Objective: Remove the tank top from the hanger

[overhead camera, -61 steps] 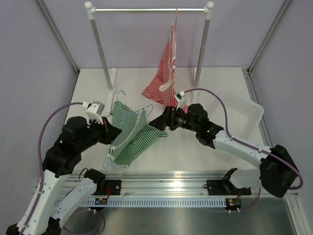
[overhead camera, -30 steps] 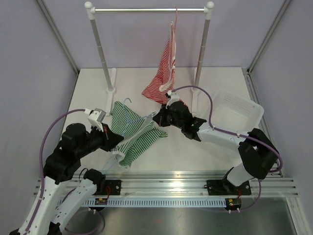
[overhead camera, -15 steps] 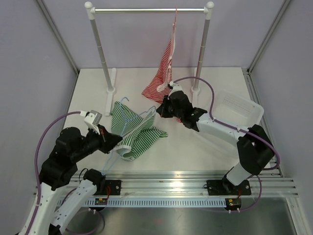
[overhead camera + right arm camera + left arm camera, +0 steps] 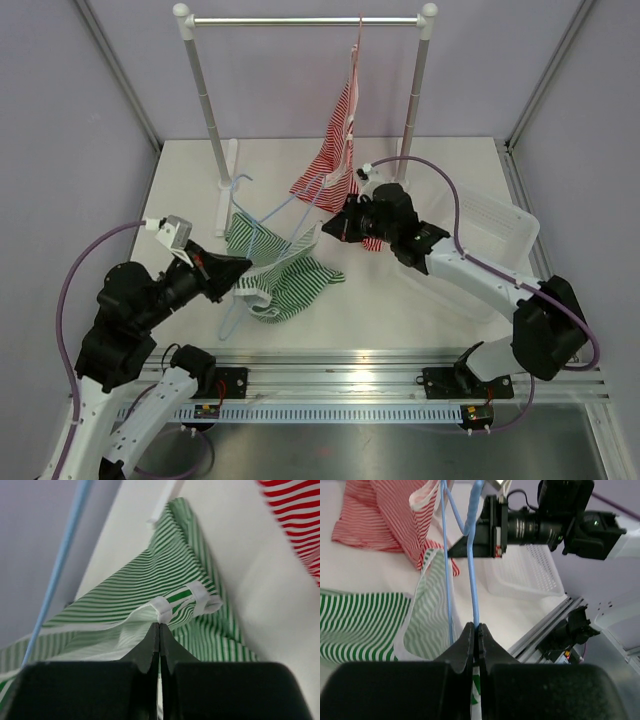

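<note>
The green-striped tank top [image 4: 290,280] lies bunched on the table, partly still draped on a light blue hanger [image 4: 270,215]. My left gripper [image 4: 243,266] is shut on the hanger's wire [image 4: 472,580], which slants up toward the rack's left post. My right gripper [image 4: 322,230] is shut on the tank top's white-edged strap [image 4: 162,611] and holds it lifted to the right of the hanger. The wrist views show both pairs of jaws pressed together, at the left gripper [image 4: 476,626] and the right gripper [image 4: 159,625]. The green cloth [image 4: 360,625] spreads below the hanger.
A red-striped tank top [image 4: 340,150] hangs from the white rack's rail [image 4: 300,20], its hem on the table just behind my right gripper. A white mesh basket [image 4: 495,225] sits at the right. The rack's posts [image 4: 205,110] stand behind the hanger.
My left arm has risen with the hanger, whose hook swung up toward the left post. The right gripper shut on the strap and drew it back; the green top bunched lower.
</note>
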### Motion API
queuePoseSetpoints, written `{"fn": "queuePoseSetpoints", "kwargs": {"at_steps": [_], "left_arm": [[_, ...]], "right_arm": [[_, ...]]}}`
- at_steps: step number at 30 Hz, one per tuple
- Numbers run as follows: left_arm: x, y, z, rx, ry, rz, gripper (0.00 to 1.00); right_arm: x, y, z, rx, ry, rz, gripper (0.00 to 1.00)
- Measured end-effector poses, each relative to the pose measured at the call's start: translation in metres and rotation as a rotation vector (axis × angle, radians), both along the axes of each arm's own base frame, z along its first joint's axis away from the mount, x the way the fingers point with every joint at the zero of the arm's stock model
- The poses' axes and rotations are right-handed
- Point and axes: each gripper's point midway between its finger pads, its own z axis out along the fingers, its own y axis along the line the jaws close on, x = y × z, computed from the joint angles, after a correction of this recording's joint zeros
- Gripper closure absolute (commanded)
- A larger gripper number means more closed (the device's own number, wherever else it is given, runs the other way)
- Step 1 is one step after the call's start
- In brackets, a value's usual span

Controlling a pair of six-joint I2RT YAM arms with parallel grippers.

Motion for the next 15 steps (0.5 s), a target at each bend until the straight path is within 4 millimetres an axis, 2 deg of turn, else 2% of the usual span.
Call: {"fn": "queuePoseSetpoints", "kwargs": {"at_steps": [2,5,9,12,15], "left_arm": [[0.008,-0.005,0.022,-0.057,-0.062,0.002,1.00],[0.027,-0.015,0.057,-0.145,-0.155,0.000,1.00],[0.059,-0.030,0.083,-0.207,-0.229,0.005,1.00],[0.081,-0.036,0.096,-0.229,-0.267,0.034,1.00],[0.099,-0.034,0.116,-0.254,-0.311,0.095,1.00]], "right_arm": [[-0.019,0.002,0.019,0.058,-0.013,0.064,1.00],[-0.048,0.007,0.059,0.137,-0.073,0.160,1.00],[-0.087,0.007,0.115,0.203,-0.173,0.253,1.00],[-0.102,-0.007,0.146,0.198,-0.250,0.254,1.00],[-0.106,-0.022,0.161,0.157,-0.309,0.221,1.00]]}}
